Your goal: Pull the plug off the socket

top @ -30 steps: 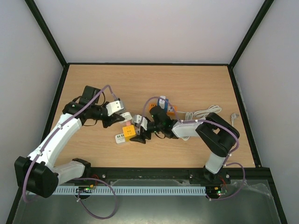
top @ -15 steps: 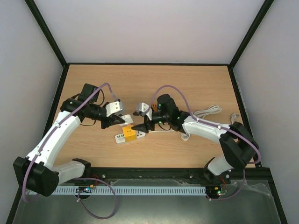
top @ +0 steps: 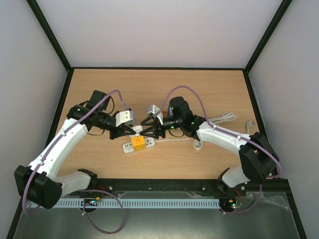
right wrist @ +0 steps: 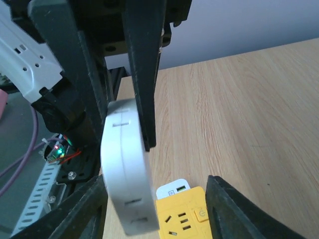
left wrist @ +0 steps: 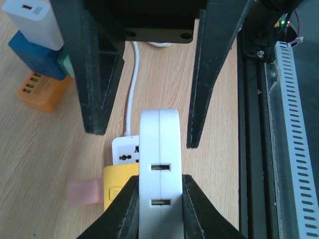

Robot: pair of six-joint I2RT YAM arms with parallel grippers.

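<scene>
My left gripper (left wrist: 159,180) is shut on a white round plug (left wrist: 159,144), squeezing its two flat sides. The plug stands over the yellow socket block (left wrist: 118,185) of a white power strip (top: 128,147); its prongs are hidden, so I cannot tell whether it is seated. In the top view the left gripper (top: 132,130) and the right gripper (top: 145,132) meet nose to nose above the strip. My right gripper (right wrist: 155,183) is open, its fingers (right wrist: 234,209) straddling the plug (right wrist: 124,169) and the yellow socket block (right wrist: 183,217) without touching either.
A white adapter (left wrist: 30,20), a blue one (left wrist: 37,57) and an orange one (left wrist: 42,92) lie beyond the strip. The strip's white cable (top: 174,140) runs right to a coil (top: 219,119). A pink tape tab (left wrist: 84,193) sits beside the yellow block. The black frame rail (left wrist: 259,124) borders the near edge.
The right arm swung its gripper back until it faces the plug. The left gripper shifted slightly right, still clamped on the plug.
</scene>
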